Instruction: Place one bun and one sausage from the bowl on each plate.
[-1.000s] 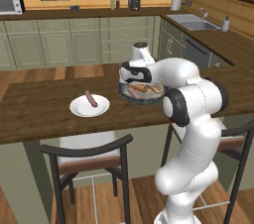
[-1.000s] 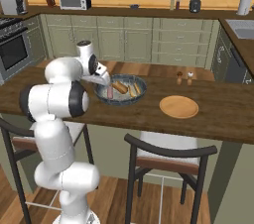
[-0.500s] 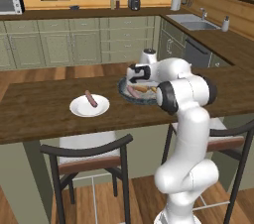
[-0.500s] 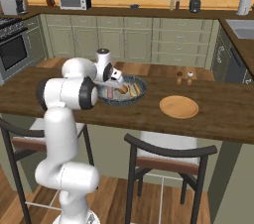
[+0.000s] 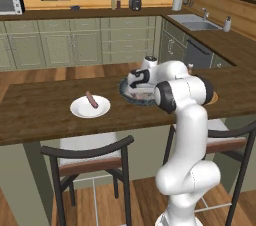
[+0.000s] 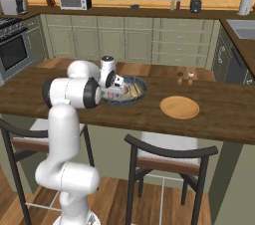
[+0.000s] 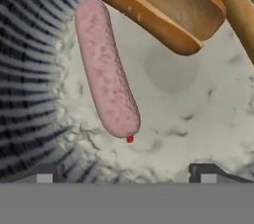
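With the gripper (image 7: pixel 126 171) spread wide and empty low inside the bowl (image 7: pixel 30 69), the risk I judge likeliest is closing off-centre, since the sausage (image 7: pixel 106 69) lies aside, touching a bun (image 7: pixel 158 10). Counted: 1 sausage here, 2 buns, 1 sausage (image 5: pixel 91 99) on the white plate (image 5: pixel 80 111) near the worktop's front edge, 1 bare orange plate (image 6: pixel 180 107).

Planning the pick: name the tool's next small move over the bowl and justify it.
Probably shift sideways and down to straddle the sausage: the tool hangs open in the bowl, holding nothing, with the sausage off-centre. The white plate already has one; the orange plate is bare.
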Controlling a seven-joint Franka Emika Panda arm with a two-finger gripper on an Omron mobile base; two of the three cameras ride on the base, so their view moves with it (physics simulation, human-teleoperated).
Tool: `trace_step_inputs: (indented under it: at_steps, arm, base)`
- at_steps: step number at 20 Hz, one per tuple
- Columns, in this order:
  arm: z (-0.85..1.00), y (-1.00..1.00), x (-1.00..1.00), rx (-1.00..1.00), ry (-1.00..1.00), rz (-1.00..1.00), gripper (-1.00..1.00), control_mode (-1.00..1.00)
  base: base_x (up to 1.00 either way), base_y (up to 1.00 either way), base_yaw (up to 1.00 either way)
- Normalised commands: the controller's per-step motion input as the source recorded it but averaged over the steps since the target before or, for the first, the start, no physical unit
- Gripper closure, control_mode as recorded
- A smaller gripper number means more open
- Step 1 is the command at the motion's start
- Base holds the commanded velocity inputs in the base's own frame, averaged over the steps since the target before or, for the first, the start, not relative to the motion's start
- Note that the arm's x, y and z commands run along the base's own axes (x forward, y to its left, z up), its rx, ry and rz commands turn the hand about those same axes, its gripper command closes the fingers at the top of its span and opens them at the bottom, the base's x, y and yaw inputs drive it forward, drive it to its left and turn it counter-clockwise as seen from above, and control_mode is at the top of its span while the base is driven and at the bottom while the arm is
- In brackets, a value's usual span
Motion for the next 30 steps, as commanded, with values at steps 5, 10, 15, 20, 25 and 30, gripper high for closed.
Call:
trace_step_inputs:
  at_steps: [5,10,15,20,25,30]
  arm:
    - [-0.21,0.0,0.16,0.0,0.08,0.0,-1.0,-1.0]
    - [-0.19,0.06,0.51,0.0,0.06,0.0,-1.0,-1.0]
    - [-0.03,0.16,0.38,0.0,0.0,0.0,-1.0,-1.0]
    - [-0.74,0.0,-0.36,-0.03,0.16,0.0,-1.0,-1.0]
    - [-0.57,-0.4,-0.62,-0.02,0.16,-0.07,1.0,-1.0]
    - [0.15,-0.66,-0.18,0.01,-0.07,-0.06,1.0,-1.0]
  base:
    - [0.0,0.0,0.0]
    - [0.0,0.0,0.0]
    - [0.0,0.0,0.0]
    - [0.0,0.0,0.0]
    - [0.0,0.0,0.0]
    - [0.0,0.0,0.0]
